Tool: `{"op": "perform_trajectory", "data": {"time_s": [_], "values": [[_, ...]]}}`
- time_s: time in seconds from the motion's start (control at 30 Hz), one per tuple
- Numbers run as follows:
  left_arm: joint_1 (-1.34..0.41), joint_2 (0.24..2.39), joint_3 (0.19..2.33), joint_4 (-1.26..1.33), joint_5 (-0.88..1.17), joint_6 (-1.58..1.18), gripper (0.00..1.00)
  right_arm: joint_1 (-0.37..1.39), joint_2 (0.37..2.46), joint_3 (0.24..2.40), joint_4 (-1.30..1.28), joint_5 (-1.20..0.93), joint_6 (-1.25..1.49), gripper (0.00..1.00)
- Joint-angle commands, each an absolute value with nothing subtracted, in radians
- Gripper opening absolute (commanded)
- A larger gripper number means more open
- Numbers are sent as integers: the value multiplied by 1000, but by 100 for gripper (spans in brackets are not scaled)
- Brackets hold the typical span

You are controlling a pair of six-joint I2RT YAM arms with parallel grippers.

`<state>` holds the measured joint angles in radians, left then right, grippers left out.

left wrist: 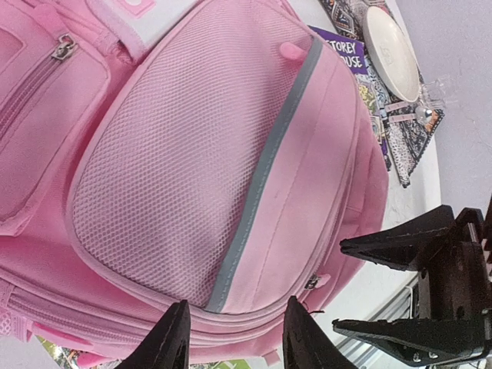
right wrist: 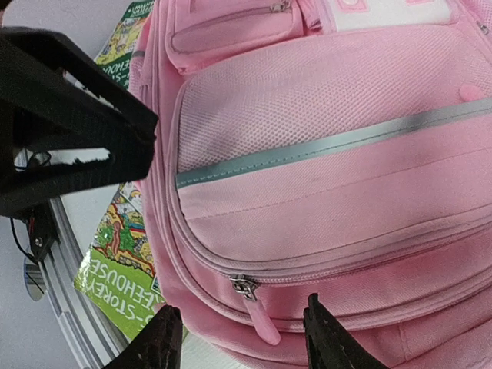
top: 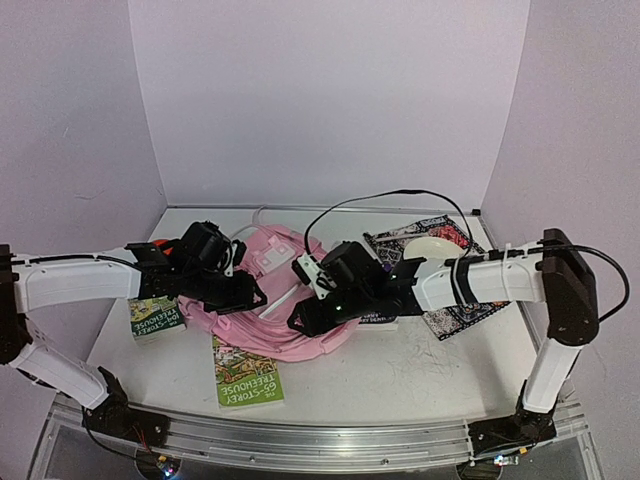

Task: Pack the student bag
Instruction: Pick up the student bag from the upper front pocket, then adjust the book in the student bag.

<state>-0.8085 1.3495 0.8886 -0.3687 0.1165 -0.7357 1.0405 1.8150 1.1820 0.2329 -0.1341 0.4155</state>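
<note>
The pink student bag (top: 275,330) lies flat in the middle of the table, its front pockets facing up. It fills the left wrist view (left wrist: 192,154) and the right wrist view (right wrist: 330,177). My left gripper (top: 250,296) is open just above the bag's lower left side, its jaws (left wrist: 234,342) straddling the zipped edge. My right gripper (top: 305,316) is open over the bag's lower edge. Its jaws (right wrist: 244,342) stand either side of a pink zip pull (right wrist: 257,311). The zips look closed.
One green book (top: 247,372) lies in front of the bag and another (top: 155,317) to its left. A purple book (top: 385,320) and a patterned pouch (top: 455,300) with a white oval object (top: 430,247) lie to the right. A black cable (top: 400,195) arcs behind.
</note>
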Motion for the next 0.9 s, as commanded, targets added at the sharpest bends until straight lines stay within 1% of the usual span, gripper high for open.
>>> {"op": "perform_trajectory", "data": {"time_s": [0.0,0.1,0.2,0.27,0.4,0.47,0.53,0.6,0.73,0.87], "values": [[-803,1376,877,-383,90,-776,43,1045,1864,1182,222,-188,346,52],[-803,1398,880,-382,79,-794,44,1044,1892,1196,222,-221,325,47],[-802,1422,887,-380,69,-800,45,1044,1911,1204,223,-235,314,37],[-801,1436,888,-379,60,-801,45,1044,1921,1207,222,-238,308,30],[-799,1462,881,-379,42,-797,44,1044,1919,1198,219,-217,303,11],[-798,1473,877,-380,29,-788,43,1041,1899,1182,213,-190,297,3],[-795,1484,872,-380,13,-773,38,1031,1866,1159,202,-158,296,0],[-786,1497,865,-381,-16,-760,34,1013,1825,1129,188,-125,296,0],[-764,1528,843,-383,-54,-733,29,978,1753,1100,136,-57,281,0],[-728,1559,824,-383,-79,-707,28,953,1714,1114,82,-12,265,0]]}}
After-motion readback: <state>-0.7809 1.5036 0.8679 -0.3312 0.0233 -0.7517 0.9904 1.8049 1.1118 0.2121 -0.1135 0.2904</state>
